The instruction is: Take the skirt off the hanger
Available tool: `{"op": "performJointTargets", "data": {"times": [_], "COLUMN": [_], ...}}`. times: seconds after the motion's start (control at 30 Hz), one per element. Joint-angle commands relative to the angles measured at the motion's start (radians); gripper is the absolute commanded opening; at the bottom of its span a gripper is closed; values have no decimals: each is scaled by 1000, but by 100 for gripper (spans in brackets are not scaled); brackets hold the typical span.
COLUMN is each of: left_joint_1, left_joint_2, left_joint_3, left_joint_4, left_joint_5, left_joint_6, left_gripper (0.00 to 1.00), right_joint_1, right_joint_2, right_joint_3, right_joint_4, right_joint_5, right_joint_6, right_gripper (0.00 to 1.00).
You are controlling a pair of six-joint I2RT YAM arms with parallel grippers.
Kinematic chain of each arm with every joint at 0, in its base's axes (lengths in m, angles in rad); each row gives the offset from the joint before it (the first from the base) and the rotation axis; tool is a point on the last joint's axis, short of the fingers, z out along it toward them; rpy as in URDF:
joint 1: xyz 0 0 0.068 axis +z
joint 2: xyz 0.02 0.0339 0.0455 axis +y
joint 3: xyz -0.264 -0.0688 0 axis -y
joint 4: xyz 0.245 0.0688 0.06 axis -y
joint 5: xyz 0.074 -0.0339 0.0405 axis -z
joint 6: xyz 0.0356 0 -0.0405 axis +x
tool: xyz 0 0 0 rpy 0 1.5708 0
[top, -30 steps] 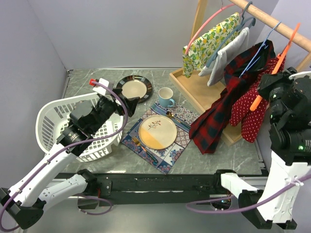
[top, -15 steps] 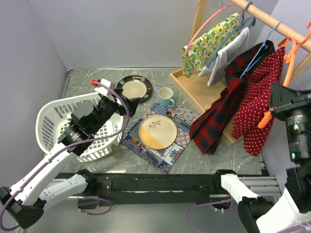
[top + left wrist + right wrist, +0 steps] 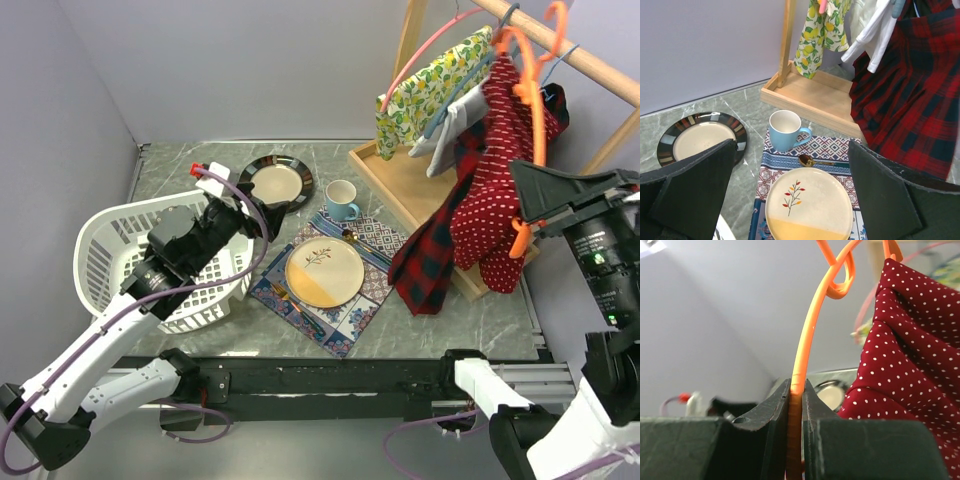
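While the right gripper (image 3: 522,192) is clamped on the orange hanger (image 3: 530,110), the red dotted skirt (image 3: 490,200) hangs from that hanger in the air at about 2 o'clock of the top view, in front of the wooden rail (image 3: 600,70). On the right wrist view I see both fingers pressed against the hanger's thick plastic arm, with the skirt (image 3: 900,355) bunched just to 3 o'clock of the grip. The hanger's hook sits up by the rail; I cannot tell whether it rests on it. The skirt's lower edge dangles above the rack's wooden base (image 3: 400,185).

Touching the skirt at its 8 o'clock side is a red-and-black plaid garment (image 3: 430,260), which droops to the table. At 11 o'clock of the skirt hang a white garment (image 3: 465,115) and a lemon-print cloth (image 3: 430,90).

At 9 o'clock of the plaid garment, a cream and orange plate (image 3: 324,272) lies on a patterned mat (image 3: 345,320). A blue cup (image 3: 340,200) stands at 12 o'clock of that plate, a spoon (image 3: 350,237) between them, and a dark-rimmed plate (image 3: 275,182) lies at 11 o'clock.

My left gripper (image 3: 268,213) hovers at 11 o'clock of the plate, its fingers spread wide with nothing between them, over the rim of a white basket (image 3: 110,250).
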Motion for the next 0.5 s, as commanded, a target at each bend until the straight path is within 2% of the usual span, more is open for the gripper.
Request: {"op": "performJointTargets", "data": {"times": [0.0,0.17,0.37,0.47], "left_joint_1": [-4,-4,-1,-2], "left_joint_2": [-25,-36,-30,-12], "left_joint_3": [-5,11,81,132], "left_joint_4": [44,27,-25,-63], "left_joint_5": [30,96,246,277], "left_joint_6": [16,22,8,-3], "left_gripper": [99,99,99,99], "right_joint_1": [-4,-6,-4,-6], "right_joint_2": [-10,-53,-99,-104], "right_joint_3": [-77,-221,-264,-293], "right_joint_4": [245,378,381,451], "right_joint_5": [-269,-418,-407,-465], "right_joint_6": [54,112,92,187], "right_gripper": [0,0,0,0]}}
